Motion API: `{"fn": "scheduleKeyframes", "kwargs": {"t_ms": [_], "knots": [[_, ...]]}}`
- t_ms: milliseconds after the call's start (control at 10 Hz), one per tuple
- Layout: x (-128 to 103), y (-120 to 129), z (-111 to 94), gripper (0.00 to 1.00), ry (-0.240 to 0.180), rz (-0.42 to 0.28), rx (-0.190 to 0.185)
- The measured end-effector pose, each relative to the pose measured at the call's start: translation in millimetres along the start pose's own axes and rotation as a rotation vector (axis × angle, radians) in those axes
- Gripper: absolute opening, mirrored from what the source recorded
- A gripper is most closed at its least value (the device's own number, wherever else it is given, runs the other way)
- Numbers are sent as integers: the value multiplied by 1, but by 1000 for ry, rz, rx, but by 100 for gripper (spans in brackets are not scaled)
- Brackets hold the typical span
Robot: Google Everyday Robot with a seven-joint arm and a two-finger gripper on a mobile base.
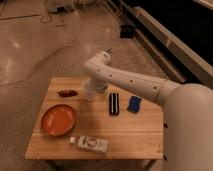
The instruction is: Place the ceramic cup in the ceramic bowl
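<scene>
Camera view: the gripper (91, 90) hangs at the end of the down-turned white arm (125, 80), over the back middle of the wooden table (142, 145). The ceramic cup (88, 96) is right at the gripper, directly under it and partly hidden by the wrist. Whether the gripper is clamped on the cup or only poised around it, I cannot tell. The cup's base looks to be on or just above the tabletop.

The orange ceramic bowl (58, 120) lies forward and to the left of the gripper, apart from it, with nothing in it. A small dark-red oblong item (67, 93) lies just left of the gripper. A black striped object (114, 104) and a blue object (134, 104) lie to its right, and a white labelled bottle (92, 144) lies near the front edge.

My judgement is that the task is at the grasp stage. The cup has not been carried across, so lifting it, moving it over the bowl and setting it down are all left.
</scene>
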Motion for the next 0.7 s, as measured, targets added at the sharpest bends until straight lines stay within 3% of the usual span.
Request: {"fn": "scheduleKeyframes", "kwargs": {"t_ms": [300,500,700], "knots": [[-9,9,-1,44,-9,-4,-9],[-13,9,16,44,-6,-13,-5],[-16,11,20,44,-3,-50,-9]]}}
